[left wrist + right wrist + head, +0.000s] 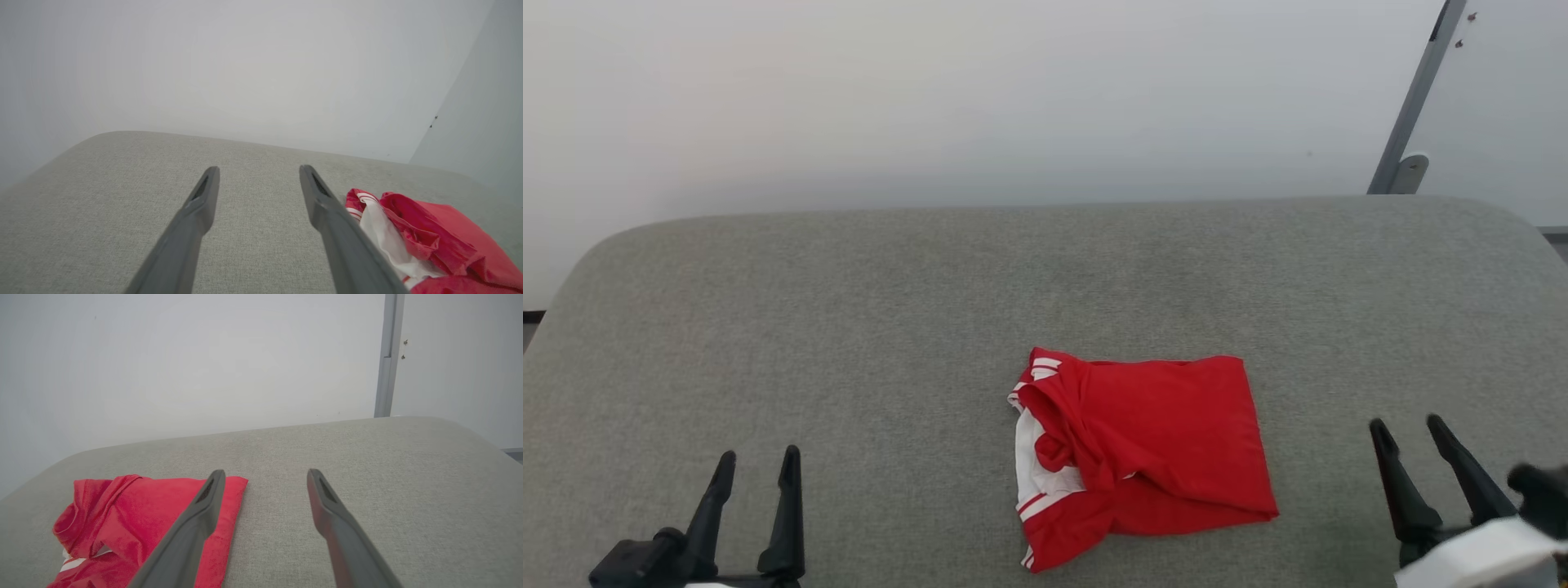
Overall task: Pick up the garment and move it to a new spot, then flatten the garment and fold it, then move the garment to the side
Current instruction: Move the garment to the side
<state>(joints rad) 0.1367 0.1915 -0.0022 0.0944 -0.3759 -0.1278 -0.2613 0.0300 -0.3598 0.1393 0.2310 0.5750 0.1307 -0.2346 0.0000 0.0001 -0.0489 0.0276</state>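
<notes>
The garment (1152, 449) is bright red cloth with white lining and white stripes, lying bunched and partly folded on the grey cushioned surface (849, 327), a little right of centre and near the front. It also lies at the lower right of the left wrist view (433, 241) and the lower left of the right wrist view (135, 514). My left gripper (757, 457) stands open at the lower left, well clear of the cloth. To the garment's right my right gripper (1406, 426) is open and apart from it. Both hold nothing.
A pale wall (931, 98) rises behind the surface's rounded far edge. A grey metal post (1413, 106) leans at the back right. Bare grey fabric stretches to the left of the garment and behind it.
</notes>
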